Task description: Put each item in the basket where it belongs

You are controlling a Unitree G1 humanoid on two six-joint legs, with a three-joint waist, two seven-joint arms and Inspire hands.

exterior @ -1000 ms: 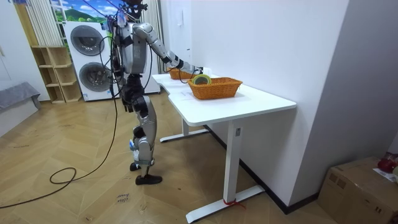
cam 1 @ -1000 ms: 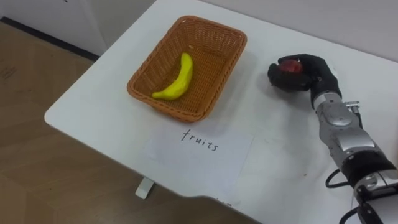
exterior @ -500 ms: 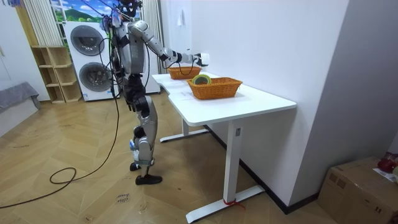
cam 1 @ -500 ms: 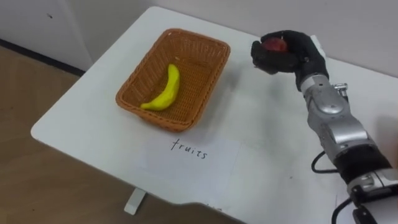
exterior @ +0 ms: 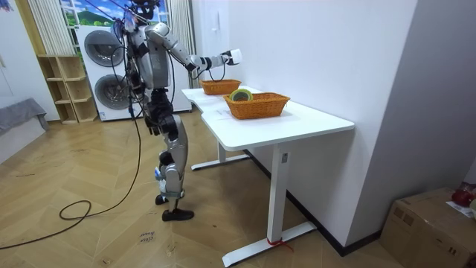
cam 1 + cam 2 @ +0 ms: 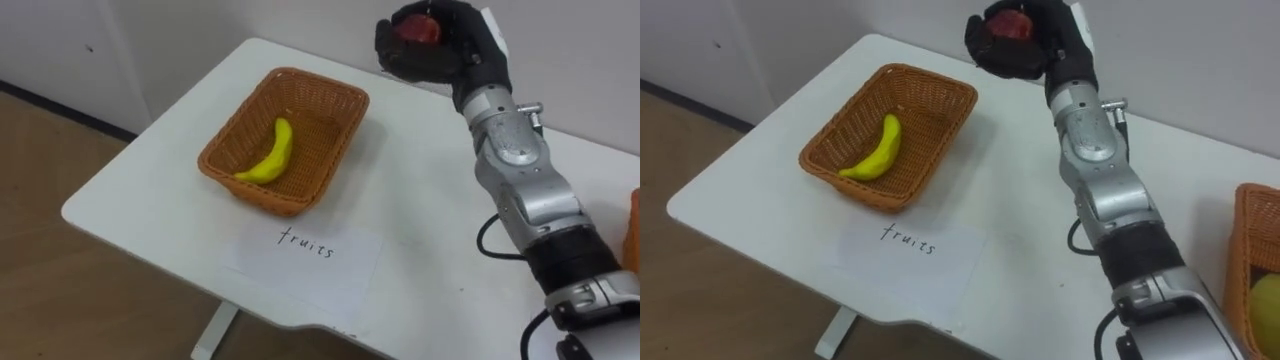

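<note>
A wooden floor (image 5: 89, 238) runs beneath a room with an open shelf (image 5: 63, 89) and stacked washing machines (image 5: 104, 74) at the room view's left. The robot stands upright at the end of a white table (image 6: 420, 250) set along a white wall (image 5: 320, 52), and a cardboard box (image 5: 439, 223) sits on the floor well to the right of the table. On the table, a brown wicker basket (image 6: 325, 125) lies near the left corner with its long side angled from near-left to far-right. A yellow banana (image 6: 270, 155) lies alone in this basket. Its long axis follows the basket's length, one tip toward the near-left end and the other toward the far-right end, and its curve bows toward the basket's right wall. A handwritten paper label (image 6: 310, 262) lies flat on the table just in front of the basket, apart from it. Right of the basket and beyond its far-right corner, the right hand (image 6: 440, 50) is held high over the table on an outstretched arm, palm turned toward the basket, its dark fingers curled tightly round a red apple (image 6: 415, 27). The apple shows between fingers and thumb, clear of the table. Which way its stem points cannot be told. Far to the basket's right, at the table's edge, a second basket (image 6: 1250, 230) holds a yellow-green object (image 6: 1265, 300).
</note>
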